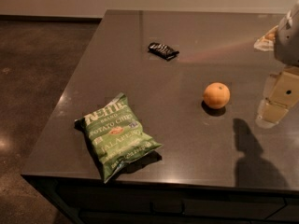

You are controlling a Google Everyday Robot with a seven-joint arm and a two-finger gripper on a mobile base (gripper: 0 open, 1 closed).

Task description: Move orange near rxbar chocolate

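1. Orange (216, 95): right of centre in the frame, resting on the worktop (187, 143), nothing touching it. It's round, so no preferred grasp axis.
2. Lower left: green chip bag (117, 135), lying flat near the front edge, well apart from everything else. Not on the route.
3. Upper centre: rxbar chocolate (163, 50), flat, long axis running upper left to lower right. It lies up and left of the orange, well apart, with bare worktop between the two.
4. Key relation: the orange sits left of the hand, near it, at about the same height in the frame. My read: approach goes right to left, then the carry goes up-left toward the bar.
5. Right edge: hand (275, 104), apparently off the worktop, since its shadow (250, 157) falls lower in the frame. Nothing visible in it. It's set wide.
6. Upper right edge: the hand's other finger, partly hidden by the hand.
7. Risk, as I judge it: the orange rolls if nudged off-centre. Set-down should stop short of the bar so the bar doesn't get shoved.
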